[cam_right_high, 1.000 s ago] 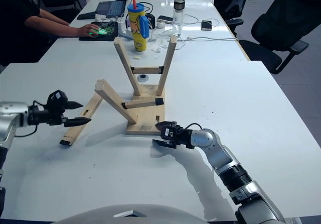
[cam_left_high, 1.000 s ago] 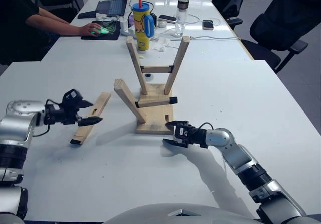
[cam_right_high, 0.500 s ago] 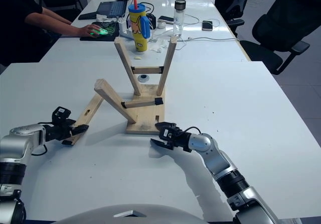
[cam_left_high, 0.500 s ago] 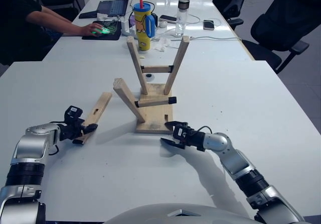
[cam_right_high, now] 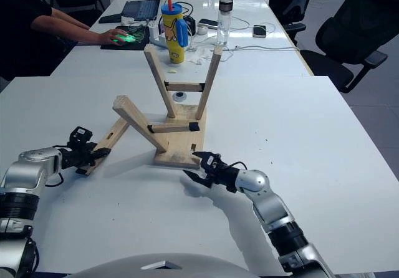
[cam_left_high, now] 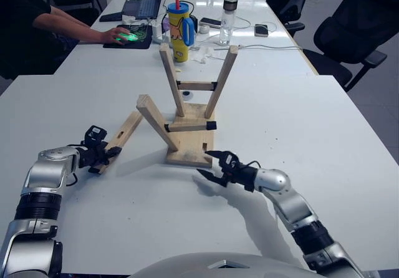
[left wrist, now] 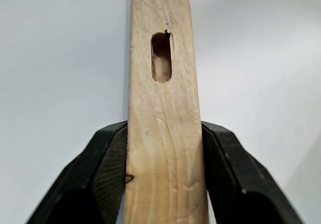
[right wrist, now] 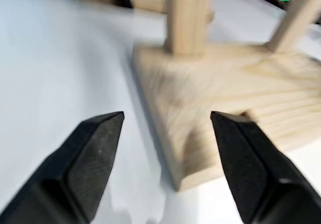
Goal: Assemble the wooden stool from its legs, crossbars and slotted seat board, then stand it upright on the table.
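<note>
Nearest the robot, the right gripper [cam_left_high: 207, 163] hovers low over the white worktop [cam_left_high: 324, 122] with its two fingers spread wide and nothing between them. It points at the near corner of the slotted seat board [cam_left_high: 190, 152], just short of the wood and not touching it.

To the left, the left gripper [cam_left_high: 101, 156] is closed on the near end of a loose leg [cam_left_high: 124, 131], one finger pressed against each long side. This leg lies flat on the worktop, running away from the gripper toward the seat board. An oval slot [left wrist: 161, 57] in its upper face lies just beyond the fingers.

The seat board lies flat at mid-worktop with three legs standing up from it. The near leg [cam_left_high: 156, 122] leans to the left, and a short crossbar with a black end [cam_left_high: 187, 127] projects from it to the right. The two far legs [cam_left_high: 171, 78] [cam_left_high: 221, 78] splay apart toward their tops and are joined by a second crossbar [cam_left_high: 196, 86].

On the adjoining worktop beyond stand a yellow cup [cam_left_high: 177, 32] with a blue handle, a clear bottle [cam_left_high: 229, 19] and a laptop [cam_left_high: 140, 7].
</note>
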Controlling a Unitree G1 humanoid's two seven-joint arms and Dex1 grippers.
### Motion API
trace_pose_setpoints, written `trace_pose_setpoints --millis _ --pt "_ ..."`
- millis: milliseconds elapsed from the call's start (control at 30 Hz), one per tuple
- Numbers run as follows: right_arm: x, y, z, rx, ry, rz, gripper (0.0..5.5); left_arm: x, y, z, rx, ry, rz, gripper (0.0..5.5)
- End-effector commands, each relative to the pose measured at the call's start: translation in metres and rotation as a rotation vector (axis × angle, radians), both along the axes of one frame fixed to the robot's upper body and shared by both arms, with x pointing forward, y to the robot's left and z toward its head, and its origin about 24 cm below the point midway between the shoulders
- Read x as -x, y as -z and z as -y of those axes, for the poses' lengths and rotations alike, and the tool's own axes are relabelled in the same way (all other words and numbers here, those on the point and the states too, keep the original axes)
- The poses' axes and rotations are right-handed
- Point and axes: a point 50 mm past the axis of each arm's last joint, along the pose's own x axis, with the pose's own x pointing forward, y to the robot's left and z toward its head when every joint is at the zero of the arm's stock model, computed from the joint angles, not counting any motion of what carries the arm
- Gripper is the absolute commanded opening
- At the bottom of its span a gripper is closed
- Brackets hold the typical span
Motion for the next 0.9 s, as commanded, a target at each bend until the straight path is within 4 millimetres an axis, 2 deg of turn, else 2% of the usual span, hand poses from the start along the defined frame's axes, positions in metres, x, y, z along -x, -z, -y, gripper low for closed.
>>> trace_pose_setpoints --millis 33,133,200,267,367,433,467,567,633,700,767,900 --pt "0.009 -0.011 0.014 -0.083 0.067 -0.099 3.20 -0.031 -0.072 0.010 0.236 0.029 0.355 2.04" --pt "0.012 -0.011 0.032 -0.132 0.095 -0.195 3.20 -0.037 -0.114 0.015 0.459 0.059 0.504 2.04" --pt "0.013 -0.016 0.041 -0.165 0.076 -0.247 3.20 -0.032 -0.141 0.021 0.596 0.142 0.588 2.04" --pt "0.015 -0.025 0.049 -0.209 0.040 -0.288 3.20 -0.017 -0.176 0.035 0.757 0.323 0.652 2.04" --pt "0.017 -0.041 0.057 -0.300 -0.004 -0.320 3.20 0.009 -0.223 0.064 0.891 0.618 0.667 2.04" --pt "0.015 -0.050 0.062 -0.340 -0.021 -0.323 3.20 0.026 -0.240 0.080 0.912 0.778 0.631 2.04" --pt "0.015 -0.053 0.063 -0.357 -0.031 -0.326 3.20 0.031 -0.243 0.086 0.905 0.830 0.604 2.04" --pt "0.019 -0.064 0.067 -0.417 -0.078 -0.348 3.20 0.049 -0.246 0.110 0.937 1.002 0.506 2.04" --pt "0.021 -0.072 0.071 -0.463 -0.089 -0.343 3.47 0.054 -0.242 0.129 1.017 1.080 0.439 2.04" --pt "0.025 -0.079 0.073 -0.510 -0.129 -0.359 3.79 0.055 -0.220 0.154 1.073 1.108 0.323 2.04" --pt "0.030 -0.086 0.072 -0.549 -0.207 -0.393 4.12 0.059 -0.190 0.173 1.092 1.089 0.197 2.04" --pt "0.035 -0.102 0.080 -0.647 -0.270 -0.411 4.64 0.063 -0.134 0.190 1.115 1.013 -0.007 2.04"
